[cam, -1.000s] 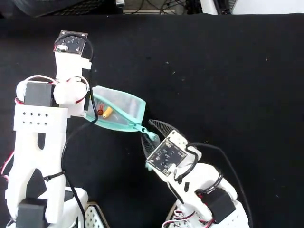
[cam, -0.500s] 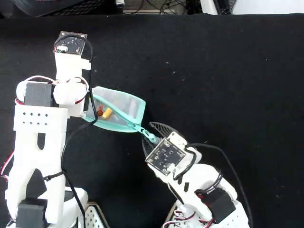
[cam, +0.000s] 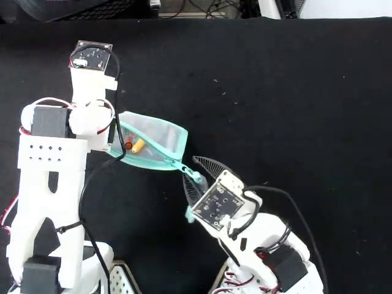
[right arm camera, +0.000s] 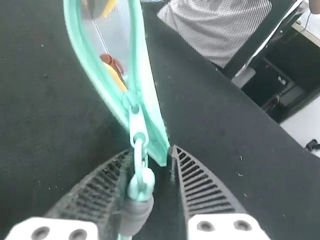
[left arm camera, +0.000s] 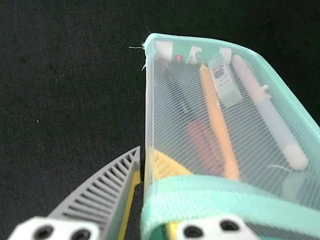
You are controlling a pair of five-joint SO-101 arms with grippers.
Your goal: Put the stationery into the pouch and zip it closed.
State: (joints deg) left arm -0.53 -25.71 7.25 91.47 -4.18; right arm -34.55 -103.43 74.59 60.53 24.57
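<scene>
A translucent mint pouch (cam: 153, 143) is held above the black table with its zip open. Inside it are an orange pen (left arm camera: 219, 127), a white pen (left arm camera: 270, 117) and a dark one. My left gripper (cam: 115, 146) is shut on the pouch's end (left arm camera: 146, 165). At the opposite corner the mint zipper pull (right arm camera: 137, 165) hangs from its slider (right arm camera: 134, 107). My right gripper (right arm camera: 152, 152) stands open around that pull, which rests against one finger (right arm camera: 100, 192). In the high view the right gripper (cam: 197, 177) sits at the pouch's near right corner.
Black cloth (cam: 294, 98) covers the table, with wide free room to the right and behind the pouch. Cables and gear (cam: 202, 7) lie beyond the far edge. The two arm bases (cam: 55, 233) take up the near side.
My right gripper has hardly moved. The pouch and the left arm have stayed put.
</scene>
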